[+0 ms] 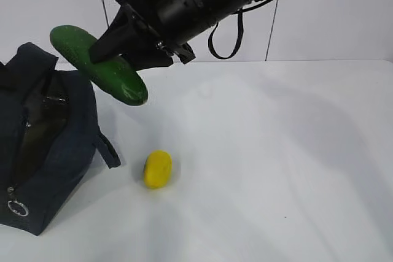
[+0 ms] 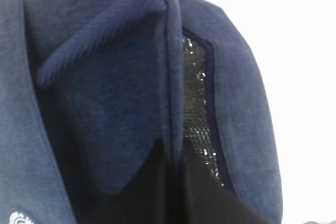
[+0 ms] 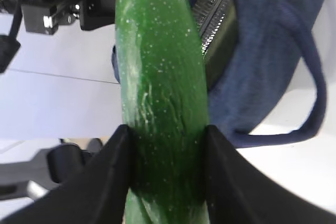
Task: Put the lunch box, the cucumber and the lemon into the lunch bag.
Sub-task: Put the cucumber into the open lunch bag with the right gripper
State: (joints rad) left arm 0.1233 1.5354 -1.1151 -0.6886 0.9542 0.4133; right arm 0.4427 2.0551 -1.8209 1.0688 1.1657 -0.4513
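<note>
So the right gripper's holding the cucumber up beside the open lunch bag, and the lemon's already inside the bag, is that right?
Not quite. The lemon lies on the table beside the lunch bag, as the exterior view shows. The rest stands: the right gripper holds the cucumber up beside the open bag.

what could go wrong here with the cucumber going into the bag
The right gripper pinches the cucumber mid-length, both ends free, so it might pivot or slip out. It is long and angled across the lunch bag opening, so an end could catch on the rim. If dropped, it may knock the lemon lying below.
</note>
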